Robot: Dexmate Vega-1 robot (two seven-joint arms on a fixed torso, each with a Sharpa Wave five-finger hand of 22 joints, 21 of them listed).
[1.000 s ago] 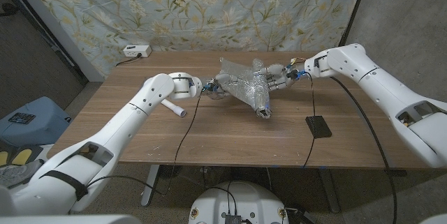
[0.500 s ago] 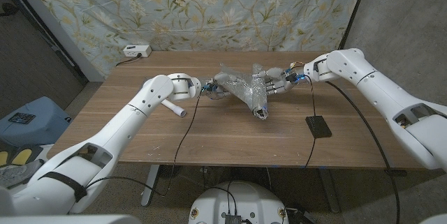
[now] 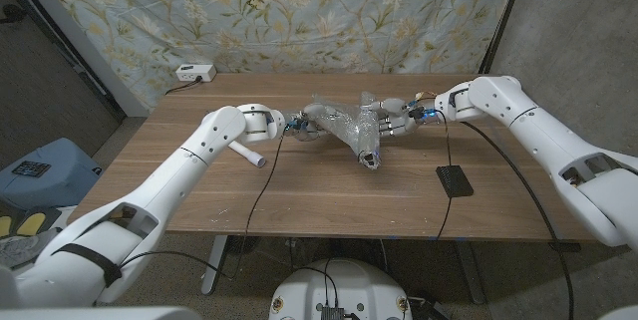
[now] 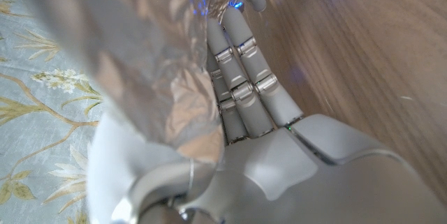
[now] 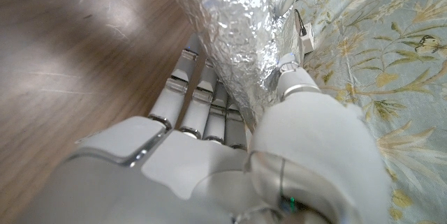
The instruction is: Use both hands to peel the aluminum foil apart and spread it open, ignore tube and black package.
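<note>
The foil [image 3: 351, 127] lies near the middle of the table [image 3: 299, 185], toward its far side, as a crumpled, bunched sheet that runs between the two hands and sags to a dark-ended fold pointing at the near edge. The left robot hand [image 3: 295, 126] grips the foil's left end; in its wrist view the foil drapes over the thumb side with the fingers [image 4: 246, 91] closed beneath it. The right robot hand [image 3: 391, 117] grasps the right end, and its wrist view shows a ridge of foil pinched between thumb and fingers [image 5: 199, 95]. Judging from this, both grips are set but the hands are not yet moving apart, and the sheet is far from open: it is mostly folded on itself and creased, with no flat stretch to be seen. Left to do are the separating of the layers and the spreading flat. The white tube [image 3: 249, 155] and the black package [image 3: 455, 180] lie untouched, well apart from the foil.
</note>
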